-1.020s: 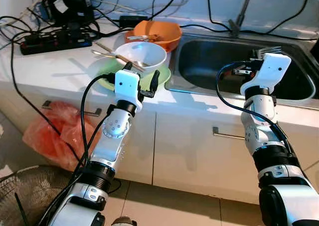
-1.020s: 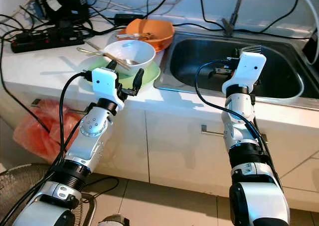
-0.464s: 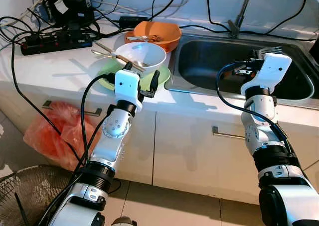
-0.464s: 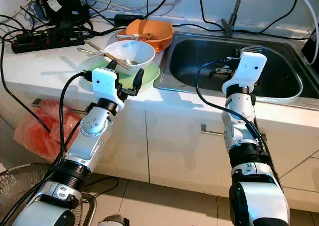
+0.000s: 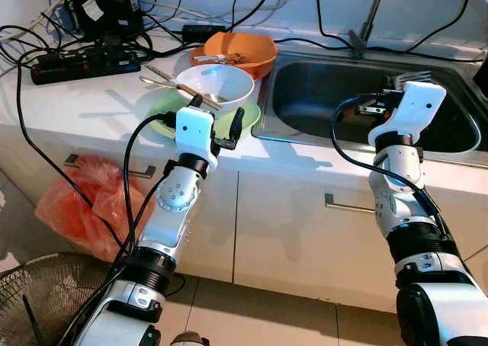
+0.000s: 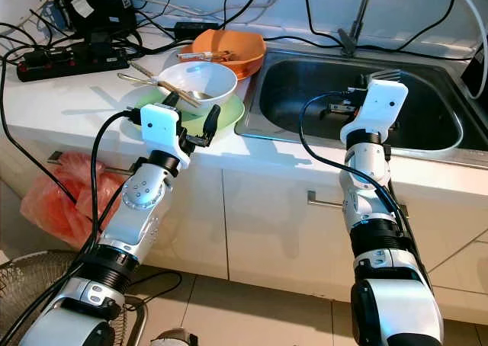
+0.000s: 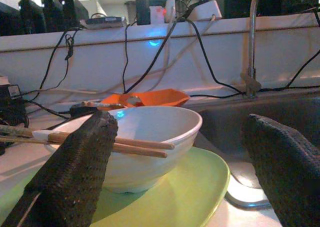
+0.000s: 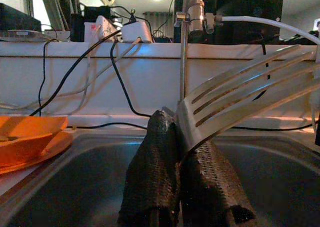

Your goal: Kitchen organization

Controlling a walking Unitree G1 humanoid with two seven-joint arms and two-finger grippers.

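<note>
Upper centre of the left eye view: we note a white bowl [image 5: 216, 84] sitting on a green plate [image 5: 164, 121] on the white tabletop [image 5: 84, 102], with wooden chopsticks [image 5: 171, 81] laid across the bowl's rim. Behind it, an orange bowl [image 5: 245, 49] holds more utensils. Upper left of the frame, a black power strip [image 5: 76, 64] lies in tangled cables.

Left pincer [image 5: 217, 121] hovers at the near edge of the green plate, fingers [image 7: 75, 172] spread wide apart, grasping nothing.

Right of frame, the right pincer [image 8: 187, 174] hangs over the steel sink [image 5: 320, 94], clenched on a metal fork [image 8: 245, 94], its tines tilted up towards the faucet [image 8: 187, 37].

Lower left, an orange plastic bag [image 5: 80, 201] hangs from the cabinet handle.
</note>
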